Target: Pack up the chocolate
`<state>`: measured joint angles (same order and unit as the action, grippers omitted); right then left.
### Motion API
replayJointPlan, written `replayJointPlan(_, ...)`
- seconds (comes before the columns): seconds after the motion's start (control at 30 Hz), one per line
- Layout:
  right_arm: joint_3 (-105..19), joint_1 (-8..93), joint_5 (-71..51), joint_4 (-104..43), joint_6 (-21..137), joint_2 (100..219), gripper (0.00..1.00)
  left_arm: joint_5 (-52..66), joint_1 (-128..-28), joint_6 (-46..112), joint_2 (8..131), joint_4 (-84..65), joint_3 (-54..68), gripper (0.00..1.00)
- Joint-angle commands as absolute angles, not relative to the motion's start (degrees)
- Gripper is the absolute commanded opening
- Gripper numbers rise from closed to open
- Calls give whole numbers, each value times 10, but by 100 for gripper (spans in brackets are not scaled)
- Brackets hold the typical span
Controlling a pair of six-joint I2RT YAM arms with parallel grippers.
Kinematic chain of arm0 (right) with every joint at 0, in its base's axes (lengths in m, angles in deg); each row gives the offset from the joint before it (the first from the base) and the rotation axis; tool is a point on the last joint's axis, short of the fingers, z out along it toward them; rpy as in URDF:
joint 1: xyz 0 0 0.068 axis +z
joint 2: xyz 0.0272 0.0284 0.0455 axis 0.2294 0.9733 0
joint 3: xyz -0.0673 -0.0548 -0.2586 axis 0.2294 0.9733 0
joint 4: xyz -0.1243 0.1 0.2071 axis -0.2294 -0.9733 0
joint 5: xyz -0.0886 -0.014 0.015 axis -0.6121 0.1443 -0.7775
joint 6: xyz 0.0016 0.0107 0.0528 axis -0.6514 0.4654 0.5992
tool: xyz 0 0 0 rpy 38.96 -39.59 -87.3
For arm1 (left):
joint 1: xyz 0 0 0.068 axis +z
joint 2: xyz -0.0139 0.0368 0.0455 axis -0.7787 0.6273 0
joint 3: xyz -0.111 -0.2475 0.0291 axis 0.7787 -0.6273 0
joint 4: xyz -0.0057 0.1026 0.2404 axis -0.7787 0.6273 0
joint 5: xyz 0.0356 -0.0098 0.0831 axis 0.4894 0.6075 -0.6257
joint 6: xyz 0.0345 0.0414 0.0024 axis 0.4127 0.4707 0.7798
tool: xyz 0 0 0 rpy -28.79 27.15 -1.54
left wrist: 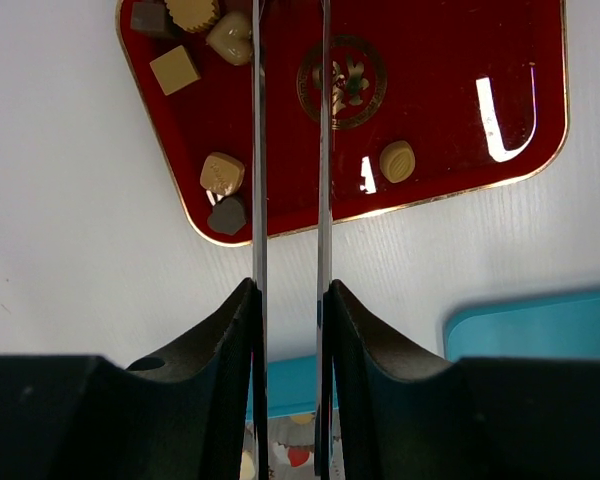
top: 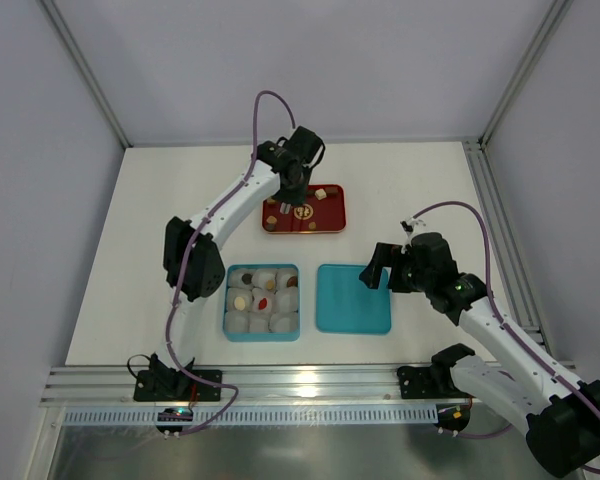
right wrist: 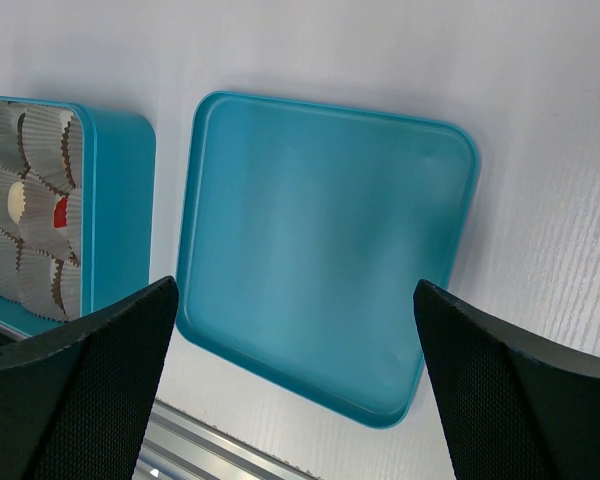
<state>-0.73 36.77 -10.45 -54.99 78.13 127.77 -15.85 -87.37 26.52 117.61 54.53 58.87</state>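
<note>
1. Silver aluminium rail (top: 310,385): running along the near edge of the white table (top: 430,190) and carrying both arm bases.
2. Teal square box (top: 263,337): sitting just beyond the rail, left of centre. White crinkled paper cups (top: 285,300) are filling it, and you are seeing a few tiny chocolate pieces (top: 264,298) lying in some cups, one red, others tan or cream.
3. Teal square lid (right wrist: 320,250): lying flat just right of the box, not touching it.
4. Right gripper (right wrist: 295,288): hovering over the lid's right side, its jaws spreading wide and gripping nothing.
5. Glossy red rounded-rectangle tray (left wrist: 450,70): lying farther back. More chocolate is resting on it, mostly crowding one end, among it a tan square piece (left wrist: 175,70). A round tan piece (left wrist: 397,160) is sitting apart.
6. Left gripper (top: 292,190): hanging above the tray. You are seeing its jaws standing only narrowly apart, but the tips are running out of the wrist view, so you cannot tell whether they are gripping anything.
</note>
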Motion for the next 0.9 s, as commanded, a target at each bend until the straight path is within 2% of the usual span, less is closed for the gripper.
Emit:
replayJointPlan(0.0, -25, 370, -107, -542, 774, 1267, 100, -153, -870, 273, 1180, 521, 605, 33)
replayJointPlan(0.43, -21, 370, -109, -541, 775, 1262, 100, -149, -870, 271, 1184, 521, 601, 32)
replayJointPlan(0.87, -19, 370, -107, -540, 776, 1260, 100, -147, -870, 271, 1172, 526, 600, 24)
